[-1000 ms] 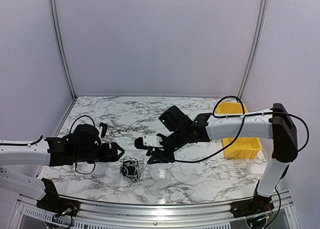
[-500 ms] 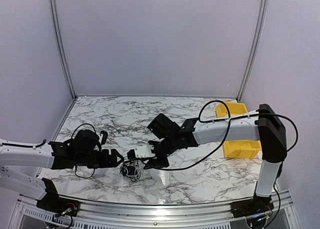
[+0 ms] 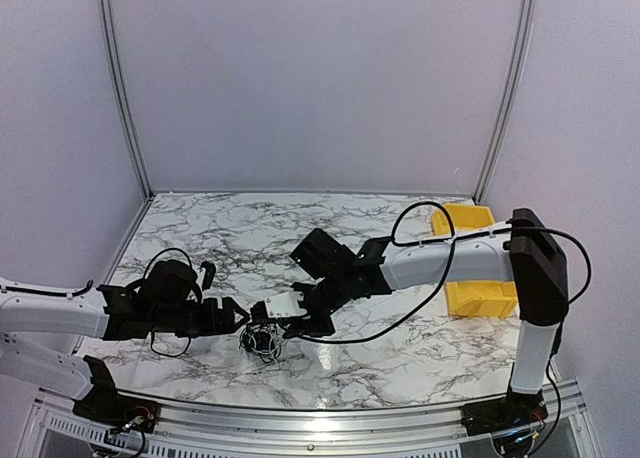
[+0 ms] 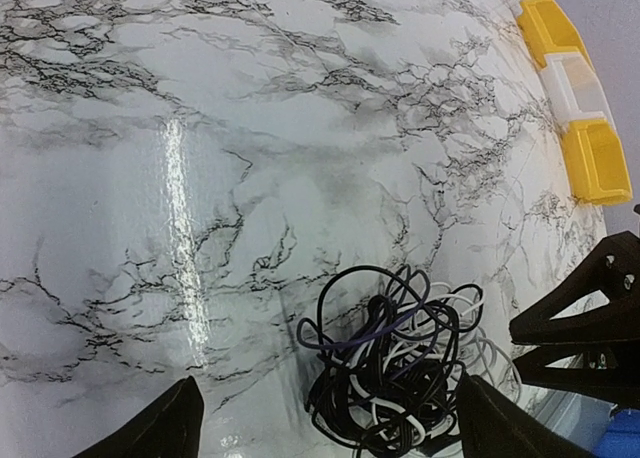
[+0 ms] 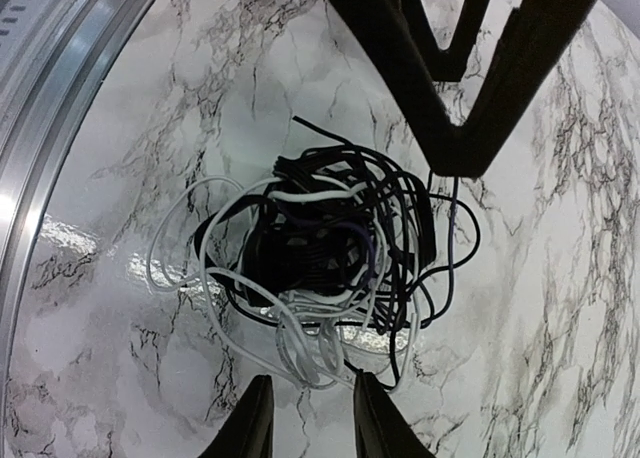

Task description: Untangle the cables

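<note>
Right arm swung in from surface centre, right hand [image 5: 305, 423] now low over cables [image 5: 320, 248]; left hand [image 4: 328, 390] edged closer. Right hand: fingers [image 5: 250, 428] narrowly apart, nothing clamped, white loop just ahead of tips. Left hand: spread wide, tips flanking bundle, contact unclear. Cables: loose black tangle with white strands, lying on marble surface [image 3: 400, 358] near front edge, between both hands. Yellow bin [image 3: 485, 298] well apart, far right.

Cables [image 3: 263, 345] partly behind right tool [image 3: 258, 321]
</note>
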Robot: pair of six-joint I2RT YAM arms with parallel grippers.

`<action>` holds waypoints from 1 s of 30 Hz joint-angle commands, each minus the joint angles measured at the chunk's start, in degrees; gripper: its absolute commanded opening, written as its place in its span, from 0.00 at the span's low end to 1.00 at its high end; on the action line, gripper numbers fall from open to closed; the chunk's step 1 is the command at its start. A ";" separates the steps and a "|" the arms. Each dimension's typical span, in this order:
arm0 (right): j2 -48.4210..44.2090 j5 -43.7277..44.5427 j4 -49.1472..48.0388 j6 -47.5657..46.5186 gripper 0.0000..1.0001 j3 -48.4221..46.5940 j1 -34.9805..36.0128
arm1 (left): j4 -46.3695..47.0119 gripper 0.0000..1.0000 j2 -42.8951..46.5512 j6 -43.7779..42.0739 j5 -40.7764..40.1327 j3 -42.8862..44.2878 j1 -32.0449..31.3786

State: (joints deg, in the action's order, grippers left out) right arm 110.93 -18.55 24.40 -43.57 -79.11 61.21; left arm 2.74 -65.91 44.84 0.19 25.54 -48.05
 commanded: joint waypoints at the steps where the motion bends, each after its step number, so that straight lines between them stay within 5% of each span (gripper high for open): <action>1: 1.76 -1.26 0.03 -0.24 0.26 -3.01 0.65 | 1.35 0.91 0.02 0.68 0.87 -1.09 0.26; 13: 2.16 -1.73 0.79 -1.14 0.20 -3.51 1.18 | 1.01 0.91 2.01 1.22 0.17 -2.51 0.37; 18: 2.02 -1.91 0.91 -0.80 0.02 -3.89 1.46 | 1.08 0.91 2.22 1.33 0.17 -2.68 0.36; 22: 0.82 -2.72 2.88 1.39 0.00 -6.60 1.46 | 0.85 0.91 3.26 0.40 0.17 -2.84 0.33; 30: -2.58 -4.29 10.92 8.18 0.00 -18.37 0.34 | 0.16 0.90 17.29 -4.25 -8.62 -5.10 0.37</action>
State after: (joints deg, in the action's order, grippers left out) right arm 112.01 -20.95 30.94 -40.29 -90.74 62.02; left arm 3.07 -56.40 45.04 -2.20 20.88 -47.99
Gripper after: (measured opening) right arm 0.007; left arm 0.901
